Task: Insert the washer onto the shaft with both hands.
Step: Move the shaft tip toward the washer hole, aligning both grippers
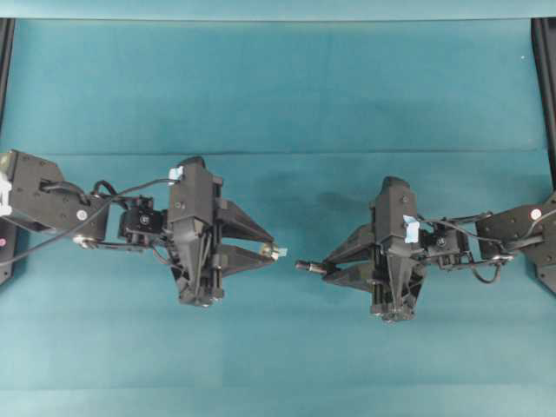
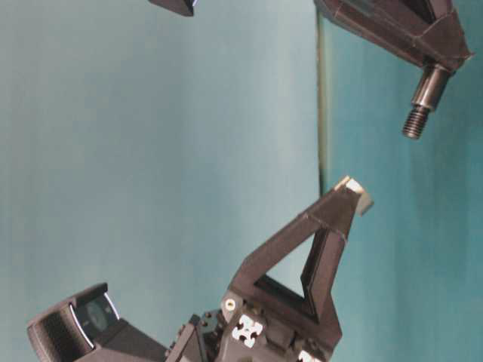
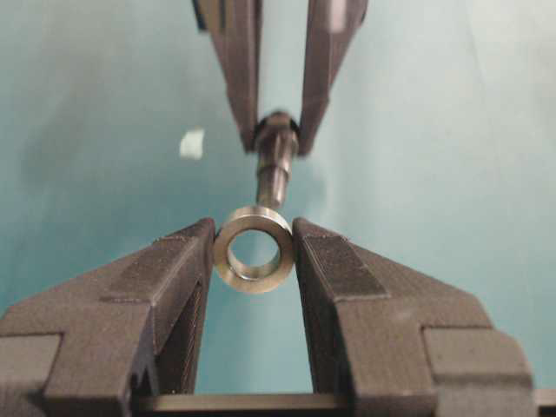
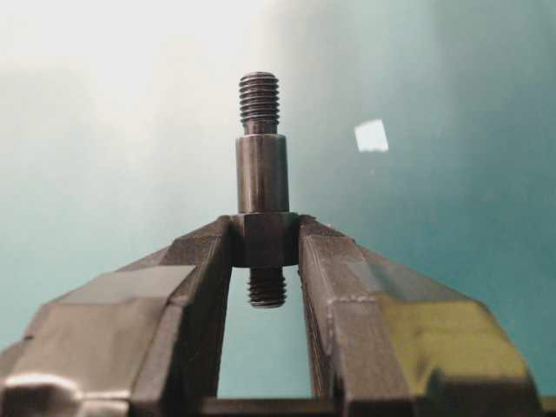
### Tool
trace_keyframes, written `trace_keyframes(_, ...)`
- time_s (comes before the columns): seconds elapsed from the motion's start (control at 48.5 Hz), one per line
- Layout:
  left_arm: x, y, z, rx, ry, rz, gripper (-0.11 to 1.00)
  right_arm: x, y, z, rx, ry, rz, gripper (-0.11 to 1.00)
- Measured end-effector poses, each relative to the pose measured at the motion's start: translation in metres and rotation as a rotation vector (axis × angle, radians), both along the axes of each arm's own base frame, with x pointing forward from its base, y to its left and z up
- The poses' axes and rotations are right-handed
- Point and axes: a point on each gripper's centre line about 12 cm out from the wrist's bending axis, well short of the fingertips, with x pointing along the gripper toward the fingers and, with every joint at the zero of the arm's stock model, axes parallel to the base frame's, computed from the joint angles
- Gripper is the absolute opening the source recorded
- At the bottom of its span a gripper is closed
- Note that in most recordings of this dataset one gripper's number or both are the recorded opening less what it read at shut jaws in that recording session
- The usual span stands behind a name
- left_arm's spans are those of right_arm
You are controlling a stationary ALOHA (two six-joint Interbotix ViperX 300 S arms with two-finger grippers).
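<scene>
Washer [image 3: 254, 248] sits pinched between the fingertips of my left hand [image 3: 254, 261], its open bore facing straight out toward the other arm. My right hand [image 4: 265, 243] is clamped on the shaft [image 4: 262, 187] at its thick collar, threaded end poking forward beyond the fingers and a short threaded stub showing behind them. From overhead, both hands hang above the teal worktop [image 1: 278, 87], tips pointed at each other, the shaft's free end and the washer near one another but with a clear gap between them. Through my left wrist view the shaft lines up just above the ring's hole, not yet in it. The washer is a thick silvery ring, bright on its rim. The shaft is dark grey, stepped: threads, smooth barrel, wider collar. A pale-blue tape square [image 4: 371, 135] lies on the worktop beyond.
</scene>
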Motion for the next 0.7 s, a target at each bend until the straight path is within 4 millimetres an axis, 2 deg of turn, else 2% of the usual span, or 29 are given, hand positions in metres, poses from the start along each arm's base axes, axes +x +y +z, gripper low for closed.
trace_keyframes(0.701, 0.008, -0.0052, -0.0009, 0.0, -0.005, -0.012, 0.36, 0.003, 0.0001, 0.0023, 0.003, -0.037, -0.002, 0.0)
